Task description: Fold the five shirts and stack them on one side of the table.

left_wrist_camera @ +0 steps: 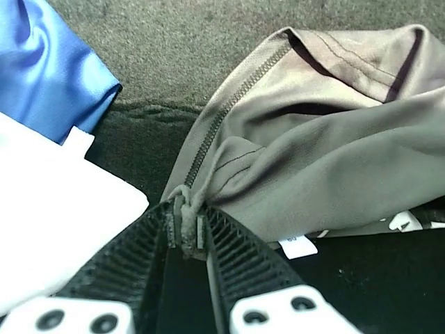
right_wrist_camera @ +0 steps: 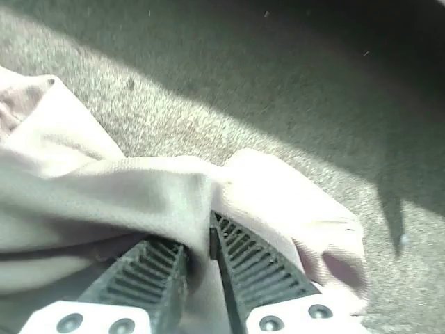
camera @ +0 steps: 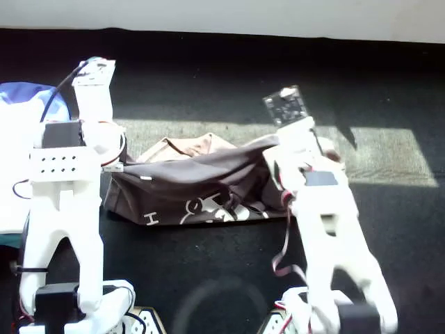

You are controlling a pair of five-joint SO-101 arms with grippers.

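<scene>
A brown-grey shirt (camera: 201, 184) with a white print lies crumpled in the middle of the dark table, stretched between both arms. My left gripper (left_wrist_camera: 186, 233) is shut on the shirt's (left_wrist_camera: 313, 160) hem at its left end; in the high view that gripper (camera: 117, 167) sits beside the cloth's left edge. My right gripper (right_wrist_camera: 200, 243) is shut on a fold of the same shirt (right_wrist_camera: 104, 195) at its right end, under the right arm (camera: 306, 167). A folded white shirt (left_wrist_camera: 49, 216) and a blue shirt (left_wrist_camera: 49, 62) lie at the table's left side.
The pile of white cloth over blue cloth takes up the left edge. A sunlit strip (camera: 382, 156) crosses the dark carpet-like tabletop (camera: 208, 278) behind the shirt. Both arm bases stand at the near edge.
</scene>
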